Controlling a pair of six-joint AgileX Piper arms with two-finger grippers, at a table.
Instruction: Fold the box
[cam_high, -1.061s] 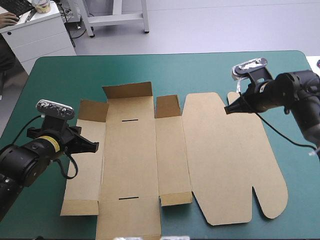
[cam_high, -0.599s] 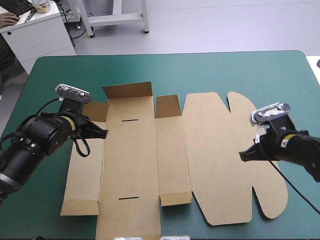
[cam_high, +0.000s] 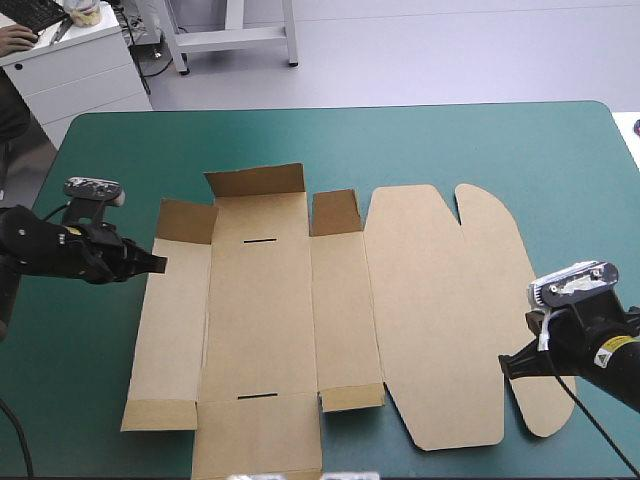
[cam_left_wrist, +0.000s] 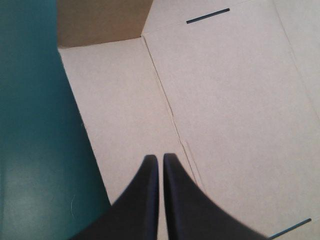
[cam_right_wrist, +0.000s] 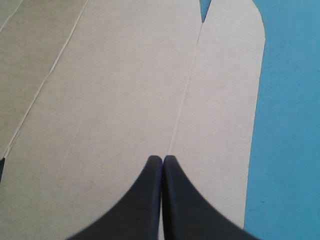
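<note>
The brown box (cam_high: 340, 310) lies as a cut sheet on the teal-green cover, mostly flat, with short flaps raised at its far side (cam_high: 256, 181) and near the front. My left gripper (cam_high: 158, 263) is shut and points at the sheet's left edge; in the left wrist view its tips (cam_left_wrist: 160, 159) hover over the left side panel (cam_left_wrist: 125, 110). My right gripper (cam_high: 505, 368) is shut over the lid's right tab; in the right wrist view its tips (cam_right_wrist: 161, 159) sit above a crease in the lid (cam_right_wrist: 130, 90). Neither holds the board.
Bare teal-green cover (cam_high: 420, 140) stretches beyond the sheet toward the table's far edge, and more lies to the right of the lid (cam_right_wrist: 290, 125). A slot (cam_left_wrist: 207, 16) is cut in the base panel ahead of the left gripper.
The left gripper pulled back leftward from over the left panel to the sheet's edge. The right gripper kept moving toward the table's front right, along the lid's right side.
</note>
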